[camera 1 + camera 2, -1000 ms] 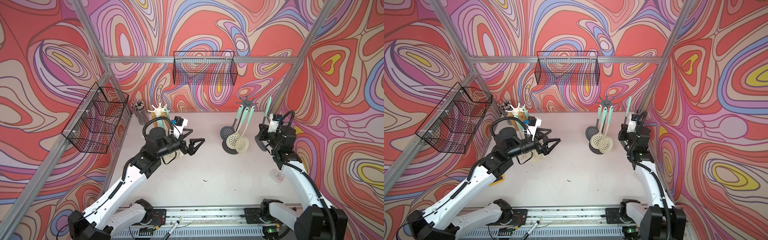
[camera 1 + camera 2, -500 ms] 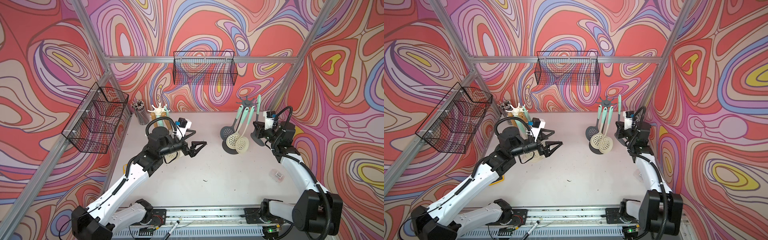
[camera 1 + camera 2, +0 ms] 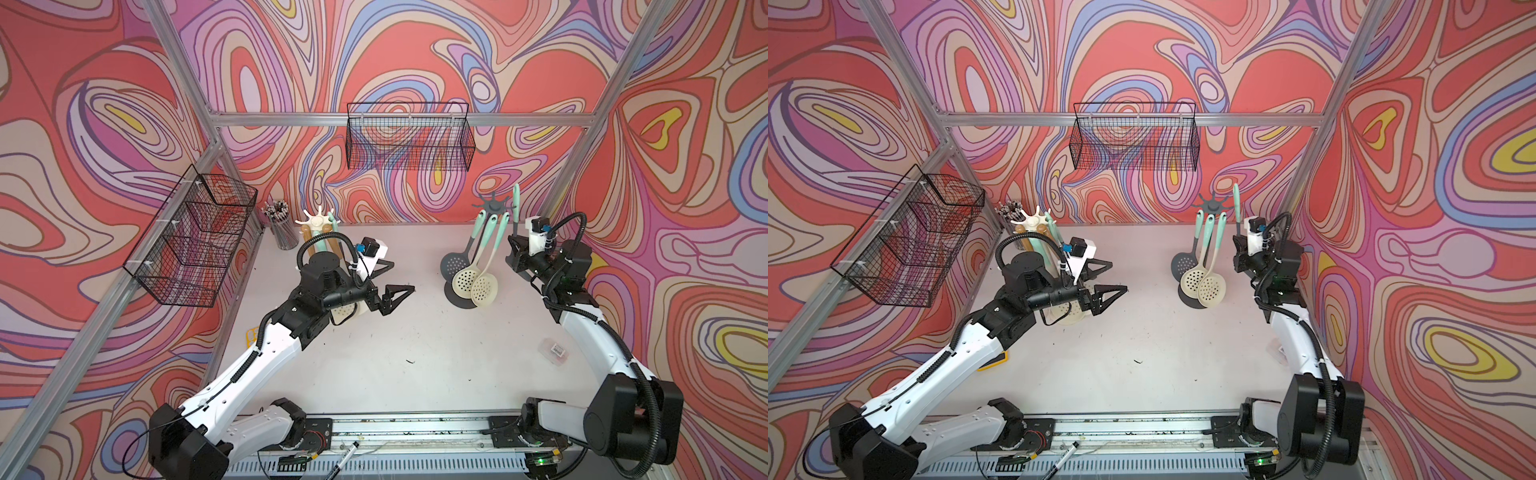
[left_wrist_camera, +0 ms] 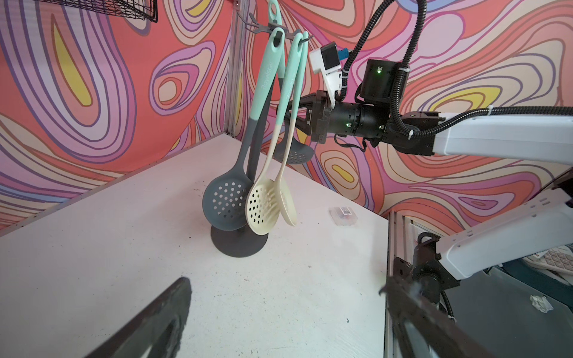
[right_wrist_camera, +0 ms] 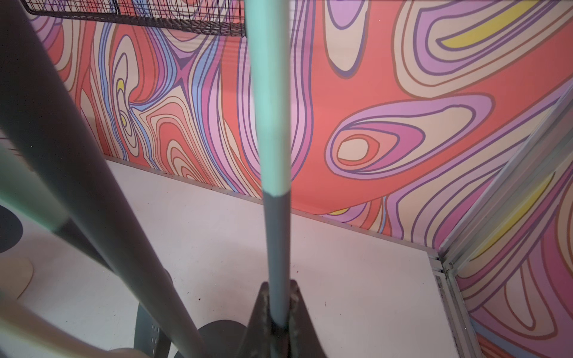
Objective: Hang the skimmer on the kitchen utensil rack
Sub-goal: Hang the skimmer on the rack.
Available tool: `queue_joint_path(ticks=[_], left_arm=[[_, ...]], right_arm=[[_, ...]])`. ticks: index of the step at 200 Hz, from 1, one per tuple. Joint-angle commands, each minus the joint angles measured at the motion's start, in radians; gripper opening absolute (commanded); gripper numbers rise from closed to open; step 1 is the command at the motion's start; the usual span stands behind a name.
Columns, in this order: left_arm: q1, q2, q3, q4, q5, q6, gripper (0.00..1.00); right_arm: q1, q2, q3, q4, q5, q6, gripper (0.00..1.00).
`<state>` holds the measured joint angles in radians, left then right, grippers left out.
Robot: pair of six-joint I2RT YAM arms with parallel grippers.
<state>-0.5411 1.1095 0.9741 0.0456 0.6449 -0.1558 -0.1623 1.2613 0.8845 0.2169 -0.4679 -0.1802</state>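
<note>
Right hand (image 5: pixel 277 297) clamped on skimmer (image 5: pixel 273 124) handle, beside rack (image 3: pixel 493 205) (three hanging skimmers (image 3: pixel 482 286)), left hand (image 3: pixel 402 275) wide open.

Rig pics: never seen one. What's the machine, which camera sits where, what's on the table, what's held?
Two robot arms stand at the front edge of the table, each ending in a two-finger gripper. The two wide pictures come from one overhead camera pair; the other two come from a camera on each wrist. The left gripper is open and empty. The right gripper is shut on a grey skimmer with a mint handle, held upright beside the dark utensil rack, not yet hooked. Three other skimmers hang there. Also on the table: a cream rack, a cup of pens, a small clear box.
</note>
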Motion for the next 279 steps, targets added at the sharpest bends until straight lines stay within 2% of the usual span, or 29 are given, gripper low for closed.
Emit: queue_joint_path(ticks=[1, 160, 279], left_arm=[[0.009, 0.001, -0.003, 0.017, 0.019, 0.025, 1.0], [0.016, 0.014, 0.012, 0.014, 0.046, 0.02, 1.0], [0.017, 0.003, 0.002, 0.023, 0.053, 0.016, 1.0]], right_arm=[[-0.003, -0.008, -0.011, 0.049, -0.002, -0.061, 0.03], [-0.003, -0.051, -0.111, 0.134, 0.011, -0.06, 0.04], [-0.002, -0.045, -0.081, 0.119, -0.038, -0.052, 0.05]])
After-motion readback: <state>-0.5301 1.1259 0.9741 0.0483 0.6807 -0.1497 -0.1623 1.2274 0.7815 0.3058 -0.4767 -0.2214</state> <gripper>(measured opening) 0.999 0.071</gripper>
